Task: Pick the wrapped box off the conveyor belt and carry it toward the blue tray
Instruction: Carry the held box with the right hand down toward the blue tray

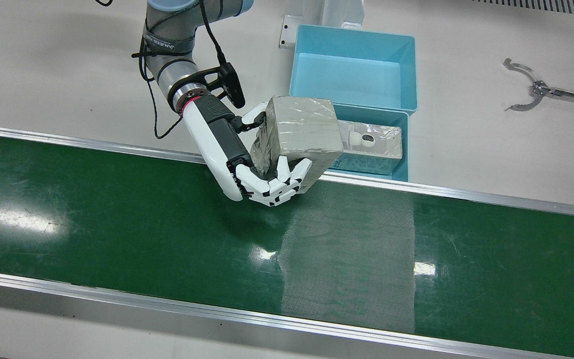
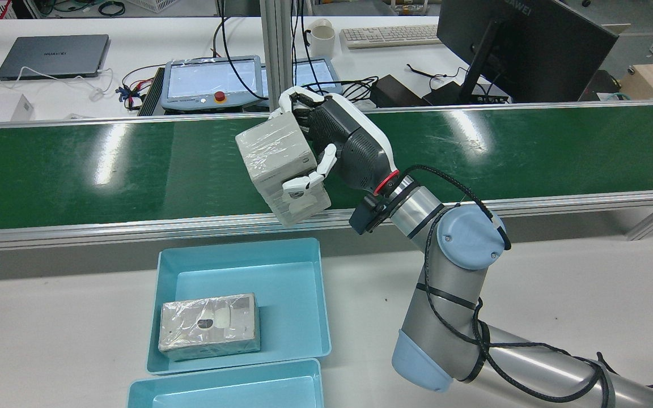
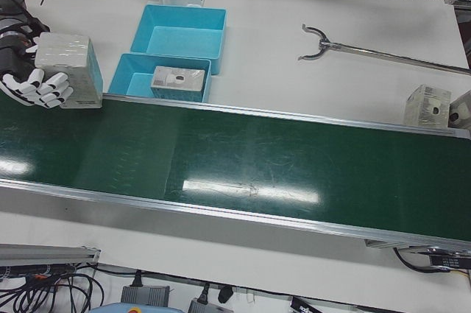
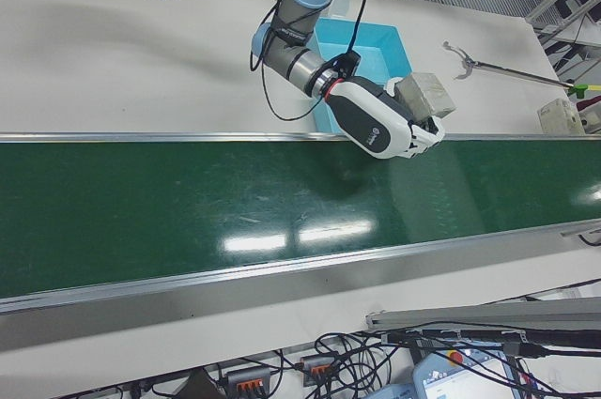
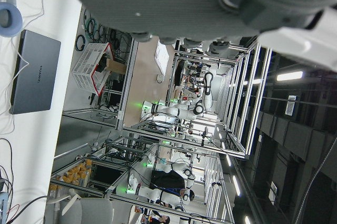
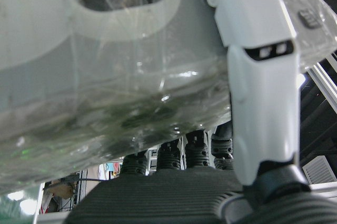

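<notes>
My right hand [image 1: 247,159] is shut on the wrapped box [image 1: 302,132], a grey box in clear film, with fingers under and behind it. It holds the box tilted, in the air over the belt's rail, just short of the blue tray [image 1: 402,149]. In the rear view the box [image 2: 275,153] hangs above the rail, behind the tray [image 2: 323,306]. The right hand view shows the box [image 6: 105,76] held off the palm. The left hand [image 5: 200,2] shows only as a grey palm edge in its own view.
Another wrapped box [image 1: 371,142] lies inside the near tray. A second blue tray [image 1: 411,75] stands behind it. The green conveyor belt [image 1: 117,214] runs across the table. A metal grabber tool [image 1: 531,89] lies at the right, and one more box [image 3: 427,107] sits on the table.
</notes>
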Action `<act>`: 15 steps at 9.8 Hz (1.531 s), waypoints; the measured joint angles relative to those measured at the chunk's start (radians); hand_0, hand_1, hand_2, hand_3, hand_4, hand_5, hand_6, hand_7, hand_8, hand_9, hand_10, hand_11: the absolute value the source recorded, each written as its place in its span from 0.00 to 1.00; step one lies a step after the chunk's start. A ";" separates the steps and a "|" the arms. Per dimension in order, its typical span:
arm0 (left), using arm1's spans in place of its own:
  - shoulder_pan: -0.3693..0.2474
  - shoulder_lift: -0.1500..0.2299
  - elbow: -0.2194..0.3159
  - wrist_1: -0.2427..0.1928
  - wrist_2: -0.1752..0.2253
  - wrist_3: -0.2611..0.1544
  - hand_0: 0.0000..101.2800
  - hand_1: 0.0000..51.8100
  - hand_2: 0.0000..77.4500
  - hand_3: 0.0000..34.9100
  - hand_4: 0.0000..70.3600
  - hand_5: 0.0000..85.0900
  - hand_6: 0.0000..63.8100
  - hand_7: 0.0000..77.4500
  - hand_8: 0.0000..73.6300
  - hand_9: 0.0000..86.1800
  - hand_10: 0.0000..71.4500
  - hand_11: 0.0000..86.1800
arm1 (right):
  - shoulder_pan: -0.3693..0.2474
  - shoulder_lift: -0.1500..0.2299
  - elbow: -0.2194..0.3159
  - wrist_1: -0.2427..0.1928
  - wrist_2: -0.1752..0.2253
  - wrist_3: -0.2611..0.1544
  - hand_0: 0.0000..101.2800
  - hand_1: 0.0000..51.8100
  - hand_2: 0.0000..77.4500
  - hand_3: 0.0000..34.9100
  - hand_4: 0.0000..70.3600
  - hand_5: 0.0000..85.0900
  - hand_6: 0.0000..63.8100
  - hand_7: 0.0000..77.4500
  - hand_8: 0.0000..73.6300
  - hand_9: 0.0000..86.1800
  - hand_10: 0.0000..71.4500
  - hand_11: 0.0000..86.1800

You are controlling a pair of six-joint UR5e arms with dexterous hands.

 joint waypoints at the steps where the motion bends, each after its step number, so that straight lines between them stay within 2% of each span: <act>1: 0.000 0.000 0.000 0.000 0.000 0.000 0.00 0.00 0.01 0.00 0.00 0.01 0.00 0.00 0.01 0.00 0.01 0.01 | -0.024 0.001 -0.006 0.026 0.008 -0.002 0.50 0.05 0.42 0.01 0.25 0.83 0.67 0.44 0.60 0.57 0.49 0.64; 3: 0.000 0.000 0.000 0.000 0.000 0.000 0.00 0.00 0.01 0.00 0.00 0.01 0.00 0.00 0.01 0.01 0.01 0.01 | -0.071 0.002 -0.011 0.051 0.032 -0.004 0.49 0.05 0.42 0.01 0.27 0.83 0.67 0.44 0.60 0.58 0.50 0.66; 4: 0.000 0.000 0.000 0.000 0.000 0.000 0.00 0.00 0.01 0.00 0.00 0.01 0.00 0.01 0.01 0.00 0.01 0.01 | -0.093 0.004 -0.013 0.060 0.042 -0.005 0.49 0.05 0.42 0.01 0.28 0.81 0.68 0.44 0.49 0.45 0.53 0.61; 5: 0.000 0.000 0.000 0.000 0.000 0.000 0.00 0.00 0.01 0.00 0.00 0.01 0.00 0.01 0.01 0.01 0.01 0.01 | -0.113 0.008 -0.020 0.073 0.053 -0.005 0.49 0.05 0.42 0.01 0.28 0.81 0.68 0.44 0.49 0.45 0.53 0.61; 6: 0.000 0.000 0.000 0.000 0.000 0.000 0.00 0.00 0.01 0.00 0.00 0.01 0.00 0.01 0.01 0.00 0.01 0.01 | -0.129 0.018 -0.034 0.087 0.059 -0.005 0.49 0.05 0.41 0.00 0.27 0.82 0.68 0.44 0.49 0.42 0.50 0.56; 8: 0.000 0.000 0.000 0.000 0.000 0.000 0.00 0.00 0.01 0.00 0.00 0.01 0.00 0.00 0.01 0.01 0.01 0.01 | -0.153 0.056 -0.071 0.100 0.064 -0.004 0.51 0.05 0.41 0.00 0.30 0.83 0.68 0.44 0.29 0.25 0.30 0.42; 9: 0.000 0.000 0.000 0.000 0.000 0.000 0.00 0.00 0.01 0.00 0.00 0.01 0.00 0.00 0.01 0.01 0.01 0.01 | -0.163 0.077 -0.085 0.102 0.064 -0.005 0.53 0.05 0.41 0.00 0.29 0.72 0.71 0.36 0.15 0.13 0.14 0.32; 10: 0.000 0.000 0.000 0.000 0.000 0.000 0.00 0.00 0.01 0.00 0.00 0.01 0.00 0.00 0.01 0.01 0.01 0.01 | -0.172 0.094 -0.093 0.103 0.064 -0.007 0.51 0.05 0.41 0.02 0.19 0.62 0.68 0.27 0.07 0.03 0.07 0.16; 11: 0.000 0.000 0.000 0.000 0.000 0.000 0.00 0.00 0.01 0.00 0.00 0.01 0.00 0.00 0.01 0.00 0.01 0.01 | -0.177 0.103 -0.097 0.104 0.064 -0.009 0.51 0.05 0.41 0.02 0.19 0.62 0.68 0.27 0.07 0.03 0.07 0.16; 12: 0.000 0.000 0.000 0.000 0.000 0.000 0.00 0.00 0.01 0.00 0.00 0.01 0.00 0.00 0.01 0.00 0.01 0.01 | -0.180 0.110 -0.099 0.106 0.063 -0.010 0.46 0.26 0.45 0.31 0.08 0.35 0.45 0.07 0.04 0.01 0.02 0.05; 13: 0.000 0.000 0.000 0.000 0.000 0.000 0.00 0.00 0.01 0.00 0.00 0.01 0.00 0.00 0.01 0.00 0.01 0.01 | -0.181 0.114 -0.099 0.107 0.062 -0.010 0.46 0.26 0.45 0.31 0.08 0.35 0.45 0.07 0.04 0.01 0.02 0.05; 14: 0.000 0.000 0.000 0.000 0.000 0.000 0.00 0.00 0.01 0.00 0.00 0.01 0.00 0.00 0.01 0.00 0.01 0.01 | -0.181 0.117 -0.100 0.108 0.061 -0.010 0.46 0.16 0.42 0.53 0.06 0.21 0.21 0.07 0.04 0.01 0.02 0.04; 15: 0.000 0.000 0.000 0.000 0.000 0.000 0.00 0.00 0.01 0.00 0.00 0.01 0.00 0.00 0.01 0.00 0.01 0.01 | -0.182 0.118 -0.100 0.108 0.060 -0.011 0.46 0.19 0.29 0.72 0.05 0.21 0.22 0.06 0.04 0.01 0.02 0.04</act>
